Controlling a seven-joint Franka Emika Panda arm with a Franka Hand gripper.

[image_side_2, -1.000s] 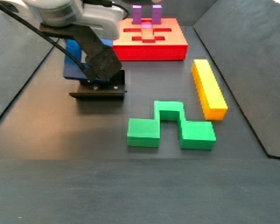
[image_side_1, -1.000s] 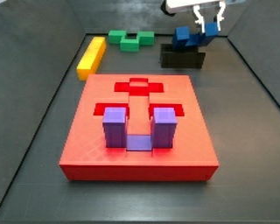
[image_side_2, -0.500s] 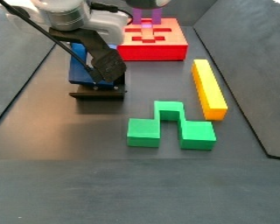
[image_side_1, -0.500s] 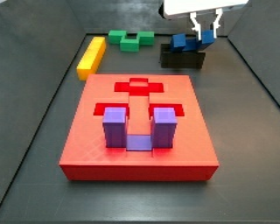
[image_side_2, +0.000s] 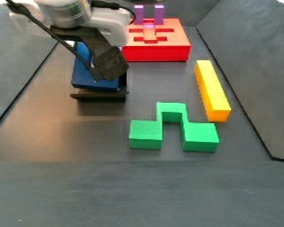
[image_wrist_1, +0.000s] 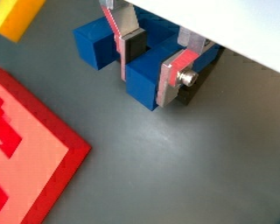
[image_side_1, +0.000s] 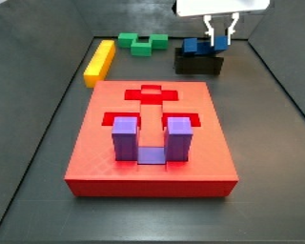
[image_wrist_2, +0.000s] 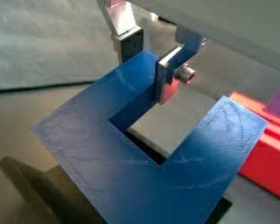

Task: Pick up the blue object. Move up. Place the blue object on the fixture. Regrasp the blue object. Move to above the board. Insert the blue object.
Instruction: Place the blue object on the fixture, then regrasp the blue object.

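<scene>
Placement underway: blue object now sits squarer on the fixture.

In a side view, the board (image_side_1: pixel 149 133) on the left is untouched, the purple block (image_side_1: pixel 152 138) in its near slot. Right of it, the blue object (image_side_1: pixel 193 45) rests on the fixture (image_side_1: pixel 200 65), less tilted than a second ago. The gripper (image_side_1: pixel 220 38) still holds one leg and has lowered it. In a wrist view the fingers (image_wrist_2: pixel 170 77) flank that leg closely, pinching it. Placement looks nearly done; lift and insertion are pending.
</scene>
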